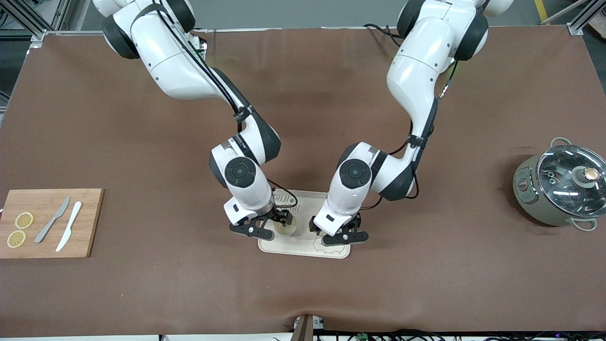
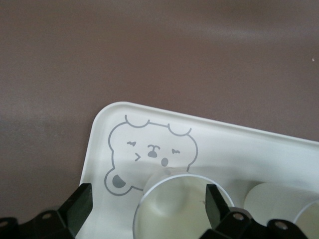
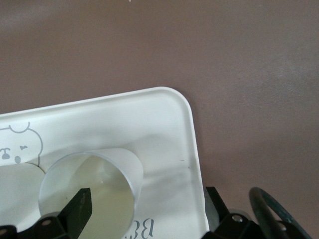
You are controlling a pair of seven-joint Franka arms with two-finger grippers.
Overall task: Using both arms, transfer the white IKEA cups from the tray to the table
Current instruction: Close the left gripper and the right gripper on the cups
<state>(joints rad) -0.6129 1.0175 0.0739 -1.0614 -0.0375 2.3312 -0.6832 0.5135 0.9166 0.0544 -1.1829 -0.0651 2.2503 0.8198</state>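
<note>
A cream tray [image 1: 293,246] with a bear drawing lies mid-table, toward the front camera. Two white cups stand upright on it, side by side. My right gripper [image 1: 267,226] is open low over one cup [image 1: 287,226]. In the right wrist view that cup [image 3: 99,179] has one finger [image 3: 79,209] over its mouth, and the other finger is out past the tray's rim [image 3: 192,129]. My left gripper [image 1: 340,235] is open over the other cup [image 2: 174,204], which it hides in the front view. One of its fingers [image 2: 217,201] is at that cup's rim. The first cup [image 2: 269,199] shows beside it.
A wooden cutting board [image 1: 90,222] with two lemon slices, a grey knife [image 1: 52,220] and a white knife [image 1: 69,225] lies at the right arm's end of the table. A grey-green pot with a glass lid [image 1: 561,187] stands at the left arm's end. Brown cloth covers the table.
</note>
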